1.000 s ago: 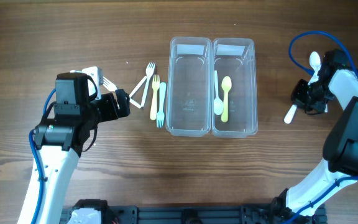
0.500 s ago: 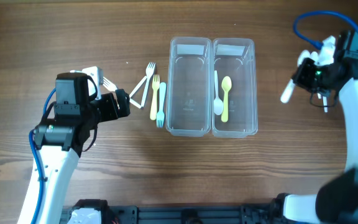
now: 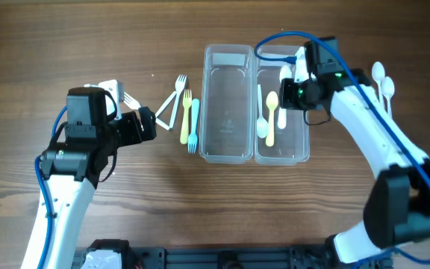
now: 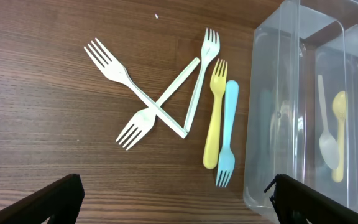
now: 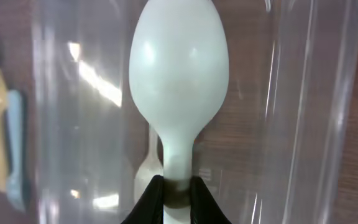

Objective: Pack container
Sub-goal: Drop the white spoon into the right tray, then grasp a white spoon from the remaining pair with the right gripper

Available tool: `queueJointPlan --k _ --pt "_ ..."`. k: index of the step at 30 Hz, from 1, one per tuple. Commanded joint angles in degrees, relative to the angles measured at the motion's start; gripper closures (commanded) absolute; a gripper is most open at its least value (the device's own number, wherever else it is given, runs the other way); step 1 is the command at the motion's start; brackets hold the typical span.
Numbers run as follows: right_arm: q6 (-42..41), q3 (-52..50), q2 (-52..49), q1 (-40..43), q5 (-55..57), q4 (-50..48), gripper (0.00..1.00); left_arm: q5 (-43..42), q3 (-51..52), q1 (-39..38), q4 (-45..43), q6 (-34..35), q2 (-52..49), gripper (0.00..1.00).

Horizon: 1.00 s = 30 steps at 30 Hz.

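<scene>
- Now the right gripper (image 5: 178, 198) clamps a white spoon (image 5: 180, 74) by its handle, over the right bin (image 3: 301, 52).
- A yellow spoon (image 3: 272, 112) lies inside that bin.
- The left gripper (image 3: 148, 123) gapes wide, well left of the bin, near the forks (image 4: 214, 118).

1. Bright, even light falls from above; the forks (image 4: 215, 112) cast only thin, soft shadows on the wooden table (image 3: 125, 224).
2. In the right wrist view, white glare streaks the clear container (image 5: 89, 78).
3. The white spoon (image 5: 179, 81) there looks close and slightly soft, and the background behind it is blurred.
4. The overhead and left wrist views are sharp.
</scene>
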State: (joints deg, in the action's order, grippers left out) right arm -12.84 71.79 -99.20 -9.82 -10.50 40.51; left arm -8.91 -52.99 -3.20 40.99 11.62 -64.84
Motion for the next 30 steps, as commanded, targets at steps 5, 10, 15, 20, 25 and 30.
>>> queueJointPlan --k 5,10,15,20,25,30 --pt "4.07 5.03 3.98 1.01 1.57 -0.35 0.55 -0.48 -1.03 0.48 0.00 -0.90 -0.11 0.00" --pt "4.09 6.93 8.76 7.02 4.20 -3.30 0.43 -0.48 -1.03 0.48 0.02 -0.90 -0.11 0.00" --pt "5.79 6.86 6.54 18.99 8.20 -4.76 0.41 -0.48 -1.03 0.48 0.02 -0.90 -0.11 0.00" --pt "5.25 6.86 -1.64 30.86 9.03 -7.02 0.38 -0.48 -1.03 0.48 0.02 -0.90 -0.11 0.00" --pt "5.29 6.84 -7.58 38.40 9.03 -7.10 0.46 -0.48 -1.03 0.48 0.26 -0.90 -0.11 0.00" --pt "7.21 6.86 -10.91 40.13 9.29 -8.46 0.48 -0.48 -1.03 0.48 0.17 -0.90 -0.11 0.00"
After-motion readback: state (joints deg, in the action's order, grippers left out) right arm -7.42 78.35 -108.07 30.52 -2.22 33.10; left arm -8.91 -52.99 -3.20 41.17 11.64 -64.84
